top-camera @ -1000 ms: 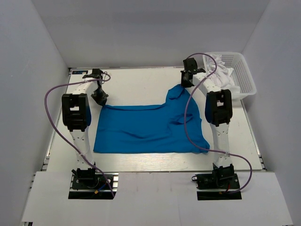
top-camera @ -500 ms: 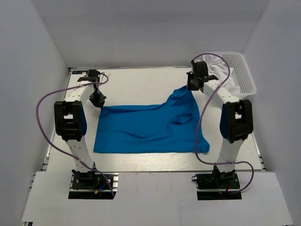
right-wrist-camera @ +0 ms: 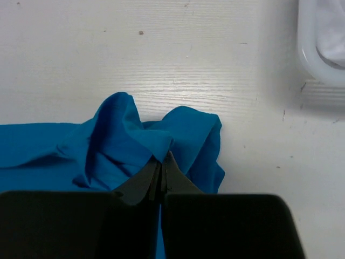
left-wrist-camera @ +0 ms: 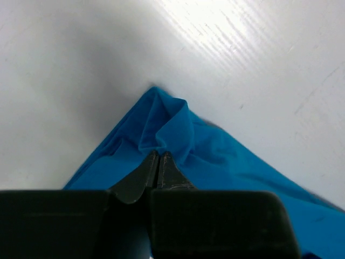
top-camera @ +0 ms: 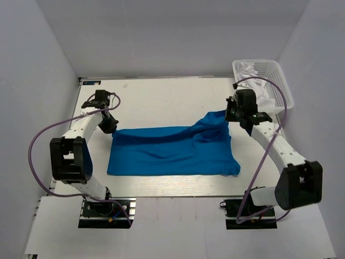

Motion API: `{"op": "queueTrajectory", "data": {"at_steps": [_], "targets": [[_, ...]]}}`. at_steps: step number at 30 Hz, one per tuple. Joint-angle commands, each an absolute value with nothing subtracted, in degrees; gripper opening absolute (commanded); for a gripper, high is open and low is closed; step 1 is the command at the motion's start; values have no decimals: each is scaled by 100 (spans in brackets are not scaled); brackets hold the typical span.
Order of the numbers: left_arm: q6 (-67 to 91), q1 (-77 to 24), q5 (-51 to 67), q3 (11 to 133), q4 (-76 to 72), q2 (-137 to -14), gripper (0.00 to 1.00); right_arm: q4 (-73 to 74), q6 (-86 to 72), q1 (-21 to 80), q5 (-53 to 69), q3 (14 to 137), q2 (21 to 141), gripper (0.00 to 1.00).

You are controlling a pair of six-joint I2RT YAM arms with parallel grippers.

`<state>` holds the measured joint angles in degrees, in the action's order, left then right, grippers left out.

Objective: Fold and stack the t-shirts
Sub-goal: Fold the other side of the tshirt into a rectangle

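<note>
Now the left hand [left-wrist-camera: 158,155] and the right hand [right-wrist-camera: 161,157] each pinch a far corner of the blue t-shirt [top-camera: 167,154] tight, likely to fold it.

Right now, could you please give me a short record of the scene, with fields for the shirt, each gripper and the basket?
shirt: blue t-shirt spread on the table, near part flat, both far corners gathered up
left gripper: shut on the blue t-shirt's far left corner
right gripper: shut on the bunched far right corner
basket: white basket at the table's far right corner, white cloth inside
folding: not yet done, nothing stacked
</note>
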<state>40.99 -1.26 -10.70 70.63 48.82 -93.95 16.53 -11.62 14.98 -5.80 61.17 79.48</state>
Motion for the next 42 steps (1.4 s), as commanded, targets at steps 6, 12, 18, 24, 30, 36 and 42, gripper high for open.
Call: {"op": "queueTrajectory", "data": {"at_steps": [6, 12, 18, 24, 30, 36, 42], "targets": [[4131, -149, -1222, 6584, 4729, -8746, 0, 2239, -1397, 1503, -501, 5300, 6593, 0], [4192, -97, -1354, 6434, 4729, -8745, 0, 2654, -1660, 1521, -185, 4598, 5793, 0], [4307, -97, -1292, 6267, 4676, -8745, 0, 2689, -2434, 1573, 211, 3551, 5029, 0], [4368, -97, -1345, 6206, 4781, -8745, 0, 3393, -3075, 1573, 314, 3042, 4685, 3], [4421, -97, -1397, 6135, 4956, -8859, 27, 3541, -3357, 1573, 897, 2575, 4720, 90], [4807, -44, -2179, 6372, 6081, -9070, 82, 3833, -3278, 1573, 483, 3189, 4614, 90], [4993, -44, -2024, 6697, 5890, -9000, 95, 3596, -2156, 1591, 184, 4200, 5141, 90]]}}
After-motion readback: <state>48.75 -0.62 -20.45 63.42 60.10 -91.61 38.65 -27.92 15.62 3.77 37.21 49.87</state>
